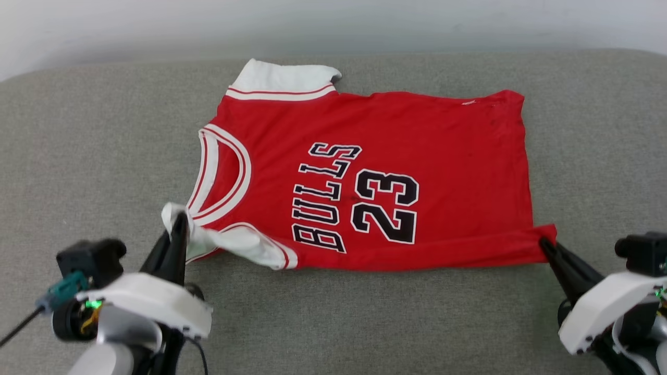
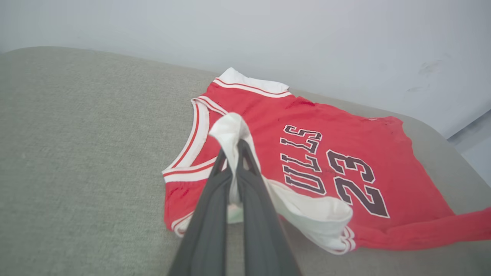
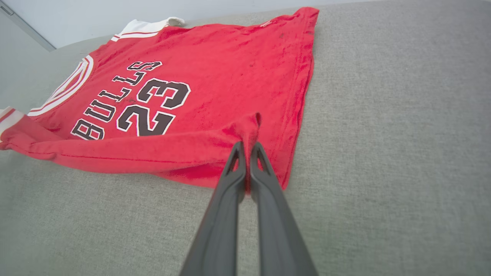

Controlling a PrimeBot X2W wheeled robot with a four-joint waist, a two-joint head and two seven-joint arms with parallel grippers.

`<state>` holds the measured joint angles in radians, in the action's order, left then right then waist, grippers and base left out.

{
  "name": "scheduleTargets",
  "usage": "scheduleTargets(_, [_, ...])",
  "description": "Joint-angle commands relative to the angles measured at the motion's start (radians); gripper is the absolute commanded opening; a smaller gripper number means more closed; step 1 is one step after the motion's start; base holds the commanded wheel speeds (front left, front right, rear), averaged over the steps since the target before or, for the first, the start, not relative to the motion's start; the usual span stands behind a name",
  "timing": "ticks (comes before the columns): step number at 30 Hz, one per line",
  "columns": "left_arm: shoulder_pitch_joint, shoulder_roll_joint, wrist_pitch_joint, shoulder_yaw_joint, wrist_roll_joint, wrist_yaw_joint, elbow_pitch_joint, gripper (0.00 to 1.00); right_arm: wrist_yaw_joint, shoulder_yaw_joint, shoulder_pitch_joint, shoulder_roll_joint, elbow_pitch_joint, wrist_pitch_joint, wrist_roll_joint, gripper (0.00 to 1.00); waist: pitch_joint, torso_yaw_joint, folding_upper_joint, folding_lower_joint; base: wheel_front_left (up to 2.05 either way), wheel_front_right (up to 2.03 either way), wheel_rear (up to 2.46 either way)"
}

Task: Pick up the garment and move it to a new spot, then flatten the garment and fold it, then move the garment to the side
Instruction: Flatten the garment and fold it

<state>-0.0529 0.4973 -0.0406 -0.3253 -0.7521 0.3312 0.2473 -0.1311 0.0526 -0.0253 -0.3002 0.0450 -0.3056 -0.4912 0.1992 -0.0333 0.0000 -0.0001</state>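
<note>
Left tool pinches garment by white sleeve, right tool by hem corner; rest flat beyond.

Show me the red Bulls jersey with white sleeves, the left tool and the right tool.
Red Bulls jersey with white sleeves (image 1: 469, 172), head view, plain red fabric right of the number.
Left tool (image 2: 233, 150), left wrist view, between its fingertips.
Right tool (image 3: 247, 145), right wrist view, between its fingertips.

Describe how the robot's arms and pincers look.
Left pincer and right pincer: two long, tapering dark grey fingers each, with slotted cut-outs near the tips. White wrist shells carry black camera blocks and green lights; the left has a teal plug and black cable.
</note>
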Motion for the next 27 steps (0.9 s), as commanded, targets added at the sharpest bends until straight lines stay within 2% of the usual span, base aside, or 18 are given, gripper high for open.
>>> scheduleTargets(1, [-0.069, -0.014, 0.011, -0.004, 0.000, -0.025, -0.049, 0.00, 0.001, -0.003, -0.050, 0.002, -0.024, -0.011, 0.004, 0.00, 0.022, 0.005, 0.0000, 0.0001, 0.00, 0.00, 0.00])
scheduleTargets(11, [-0.312, -0.076, 0.040, -0.005, -0.039, -0.131, -0.315, 0.00, 0.001, 0.047, -0.267, -0.028, -0.200, -0.014, -0.026, 0.00, 0.113, 0.005, 0.0000, 0.0001, 0.00, 0.00, 0.00])
scheduleTargets(20, [-0.430, -0.114, 0.056, 0.002, -0.074, -0.196, -0.525, 0.00, 0.001, 0.134, -0.398, -0.035, -0.360, 0.056, -0.067, 0.00, 0.177, -0.006, 0.0000, 0.0001, 0.00, 0.00, 0.00])
scheduleTargets(21, [-0.440, -0.118, 0.046, -0.003, -0.080, -0.206, -0.554, 0.00, 0.001, 0.148, -0.407, -0.033, -0.380, 0.064, -0.072, 0.01, 0.181, -0.007, 0.0000, 0.0001, 0.00, 0.00, 0.00])
scheduleTargets(22, [-0.451, -0.121, 0.037, -0.010, -0.085, -0.217, -0.578, 0.00, 0.001, 0.160, -0.415, -0.037, -0.401, 0.072, -0.073, 0.15, 0.184, -0.008, 0.0000, 0.0001, 0.00, 0.00, 0.00])
scheduleTargets(23, [-0.461, -0.125, 0.024, -0.017, -0.090, -0.228, -0.602, 0.09, 0.001, 0.175, -0.420, -0.039, -0.420, 0.080, -0.078, 0.53, 0.186, -0.009, 0.0000, 0.0001, 0.00, 0.00, 0.00])
scheduleTargets(24, [-0.470, -0.127, 0.017, -0.021, -0.093, -0.234, -0.625, 0.40, 0.001, 0.188, -0.425, -0.039, -0.437, 0.089, -0.081, 1.00, 0.188, -0.010, 0.0000, 0.0001, 0.00, 0.00, 0.00])
scheduleTargets(25, [-0.478, -0.130, 0.011, -0.025, -0.097, -0.241, -0.643, 0.84, 0.001, 0.201, -0.426, -0.039, -0.452, 0.098, -0.085, 1.00, 0.189, -0.012, 0.0000, 0.0001, 0.00, 0.00, 0.00])
scheduleTargets(26, [-0.483, -0.135, 0.008, -0.027, -0.101, -0.246, -0.660, 1.00, 0.001, 0.212, -0.429, -0.040, -0.464, 0.109, -0.089, 1.00, 0.190, -0.013, 0.0000, 0.0001, 0.00, 0.00, 0.00])
scheduleTargets(27, [-0.489, -0.137, 0.009, -0.027, -0.103, -0.251, -0.676, 1.00, 0.001, 0.219, -0.434, -0.043, -0.474, 0.126, -0.089, 1.00, 0.189, -0.015, 0.0000, 0.0001, 0.00, 0.00, 0.00])
